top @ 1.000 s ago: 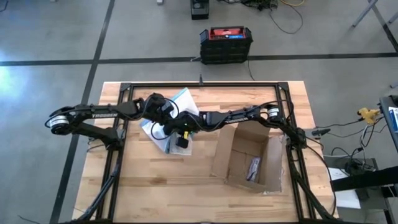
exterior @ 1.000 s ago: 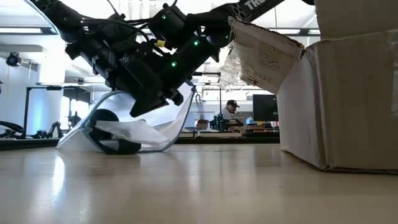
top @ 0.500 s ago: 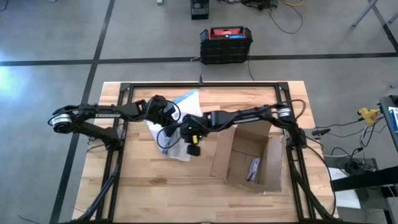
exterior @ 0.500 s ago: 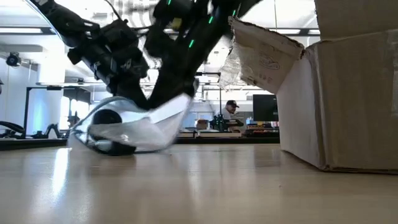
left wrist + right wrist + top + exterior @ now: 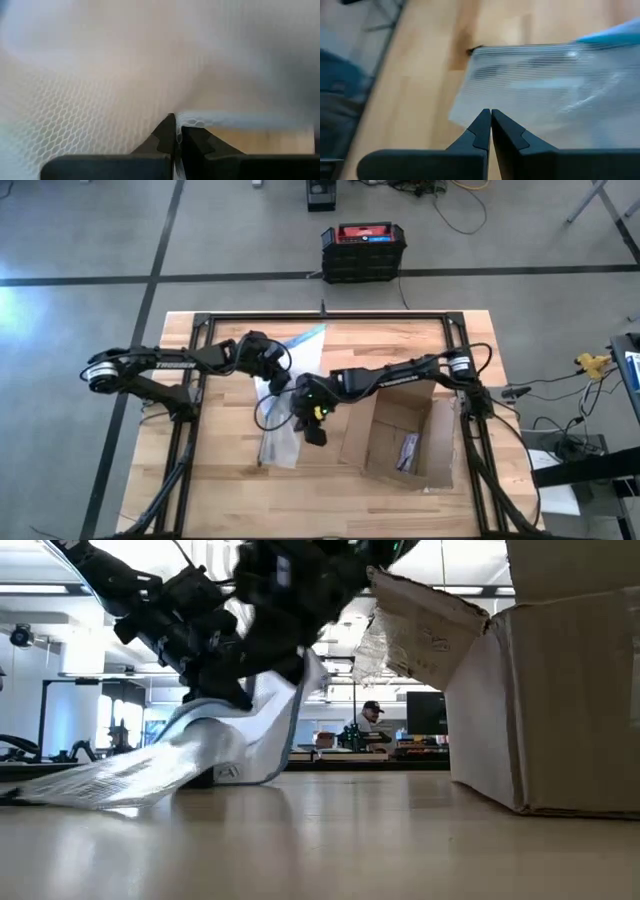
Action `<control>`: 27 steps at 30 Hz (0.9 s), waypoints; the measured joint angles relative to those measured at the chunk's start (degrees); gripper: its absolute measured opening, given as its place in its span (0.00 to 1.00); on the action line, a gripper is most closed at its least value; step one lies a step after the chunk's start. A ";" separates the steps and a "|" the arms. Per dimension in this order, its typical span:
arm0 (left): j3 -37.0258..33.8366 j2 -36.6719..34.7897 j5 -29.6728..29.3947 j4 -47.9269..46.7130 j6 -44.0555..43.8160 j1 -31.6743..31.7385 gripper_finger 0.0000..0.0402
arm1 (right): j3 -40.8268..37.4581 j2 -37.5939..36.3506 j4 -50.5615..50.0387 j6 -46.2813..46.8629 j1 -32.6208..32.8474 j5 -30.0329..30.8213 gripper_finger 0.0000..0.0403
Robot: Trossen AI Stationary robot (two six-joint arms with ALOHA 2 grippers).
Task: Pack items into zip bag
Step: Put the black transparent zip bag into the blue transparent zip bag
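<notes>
Two clenched grips are seen: left gripper (image 5: pixel 175 131) pinches the zip bag (image 5: pixel 281 442); right gripper (image 5: pixel 490 125), fingers shut above it, may snag and tear it.

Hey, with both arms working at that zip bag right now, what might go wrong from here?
Only the left tool is shut on the zip bag: the left tool pinches one edge, the right tool is shut on nothing above it. Pulling might stretch or tear the plastic, or slip it free. The right arm works close to the cardboard box and may bump its flap.
</notes>
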 joint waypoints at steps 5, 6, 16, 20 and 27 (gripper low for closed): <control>0.13 0.85 -7.43 2.12 -1.15 0.59 0.00 | 0.22 4.06 9.77 8.13 -0.32 -13.71 0.00; 0.13 0.85 -8.75 1.67 -1.34 0.95 0.00 | 0.22 4.58 11.77 9.56 0.13 -16.14 0.00; 0.17 -0.14 -8.59 -7.92 -4.12 6.22 0.00 | 0.17 3.11 -0.66 8.05 3.46 -13.89 0.00; 0.09 -0.35 -8.70 -17.90 -4.73 5.00 0.00 | 0.09 -2.62 -14.29 -1.87 4.60 0.11 0.00; -0.03 -1.77 -12.84 -26.45 -15.08 1.37 0.00 | -8.20 -12.73 -12.31 -6.86 7.82 11.57 0.00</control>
